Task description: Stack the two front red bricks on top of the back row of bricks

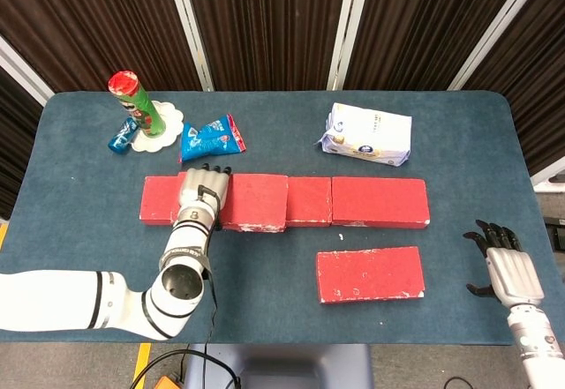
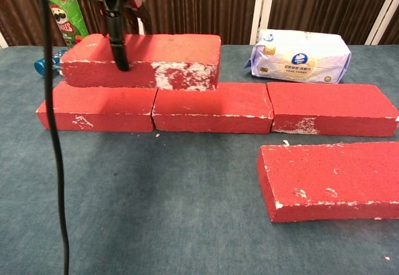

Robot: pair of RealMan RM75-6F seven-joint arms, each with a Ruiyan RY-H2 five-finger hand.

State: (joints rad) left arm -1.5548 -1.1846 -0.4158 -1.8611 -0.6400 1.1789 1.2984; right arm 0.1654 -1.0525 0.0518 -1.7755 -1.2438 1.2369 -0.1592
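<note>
The left hand (image 1: 202,193) grips the first red brick (image 1: 251,202) by its left end, fingers wrapped over the far edge and a thumb or finger pressed down its near face, as the chest view shows. The brick sits directly under and to the right of that hand, held over the seam between the left back brick (image 2: 96,108) and the middle back brick (image 2: 213,106). It hangs above them and does not rest on them yet: in the chest view its lower edge is clear of their tops.

The step in hand is placing brick 1 of 2 on the back row. Judging from its position, the next move calls for settling it flat, then loosening the fingers and lifting the hand clear without dragging the brick off the row.

The second red brick (image 1: 370,274) lies flat on the table (image 1: 265,265), well to the right of the left hand and in front of the right back brick (image 1: 380,201). The right hand (image 1: 505,270) is nearer to it, just off its right end, holding nothing with its fingers apart. That hand seems best placed to take it.
</note>
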